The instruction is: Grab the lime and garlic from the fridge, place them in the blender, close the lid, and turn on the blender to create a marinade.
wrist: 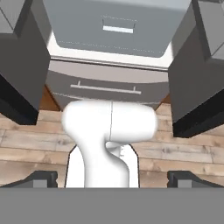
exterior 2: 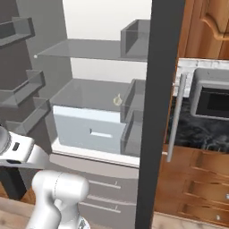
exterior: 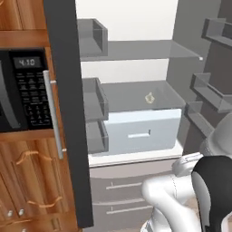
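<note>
Gripper [wrist: 112, 178] jaws spread wide, nothing between the fingertips [wrist: 41, 178]. It hangs low outside the fridge [exterior: 136, 59], looking over wood floor [wrist: 26, 144] toward the lower front.

Fridge is open. Both doors swung out: left door [exterior: 68, 113] stands edge-on beside the microwave [exterior: 22, 90], its handle [exterior: 53, 118] on the outer face; right door [exterior 2: 162, 89] edge-on in the right base view. In the hand view the two door bottoms flank the jaws ahead, one each side, with the robot's own white arm and base on the floor between them.

Straight ahead of the jaws: grey freezer drawer [wrist: 105, 85], above it the white sill, then the pale crisper drawer [exterior: 142, 131].

Garlic [exterior: 149, 97] sits on the glass shelf on top of the crisper, well above and beyond the jaws, near the shelf's middle-front, open shelf all around it. Door bins [exterior: 94, 104] line both sides of the opening, narrowing the entry at shelf height. Cannot make out the lime.
</note>
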Controlling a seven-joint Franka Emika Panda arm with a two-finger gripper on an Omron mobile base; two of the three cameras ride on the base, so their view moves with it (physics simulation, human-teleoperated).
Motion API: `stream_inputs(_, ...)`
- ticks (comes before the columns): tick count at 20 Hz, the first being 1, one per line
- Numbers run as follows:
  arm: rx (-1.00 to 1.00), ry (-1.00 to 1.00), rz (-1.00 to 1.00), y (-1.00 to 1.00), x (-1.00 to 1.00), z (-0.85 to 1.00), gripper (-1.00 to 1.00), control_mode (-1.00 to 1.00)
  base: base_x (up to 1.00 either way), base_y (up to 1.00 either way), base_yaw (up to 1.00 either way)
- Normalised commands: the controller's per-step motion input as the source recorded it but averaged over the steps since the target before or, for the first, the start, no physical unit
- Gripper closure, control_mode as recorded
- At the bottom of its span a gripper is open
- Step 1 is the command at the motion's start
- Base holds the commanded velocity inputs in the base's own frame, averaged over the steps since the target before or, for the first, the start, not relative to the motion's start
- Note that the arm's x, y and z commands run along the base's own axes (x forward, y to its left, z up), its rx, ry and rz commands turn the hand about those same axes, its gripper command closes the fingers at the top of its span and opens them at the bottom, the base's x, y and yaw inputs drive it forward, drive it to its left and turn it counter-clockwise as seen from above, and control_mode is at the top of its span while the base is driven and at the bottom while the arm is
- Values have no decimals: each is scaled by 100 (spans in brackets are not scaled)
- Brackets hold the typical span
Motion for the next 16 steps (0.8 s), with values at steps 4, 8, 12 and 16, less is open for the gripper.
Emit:
stream_inputs(4, 0, 0, 0, 0, 0, 0, -100, 100, 57, 34, -20)
stream_inputs(8, 0, 0, 0, 0, 0, 0, -100, 100, 45, 5, -14)
stream_inputs(12, 0, 0, 0, 0, 0, 0, -100, 100, 29, 0, -5)
stream_inputs(16, 5, -3, 0, -50, 53, 42, -100, -100, 0, 0, 0)
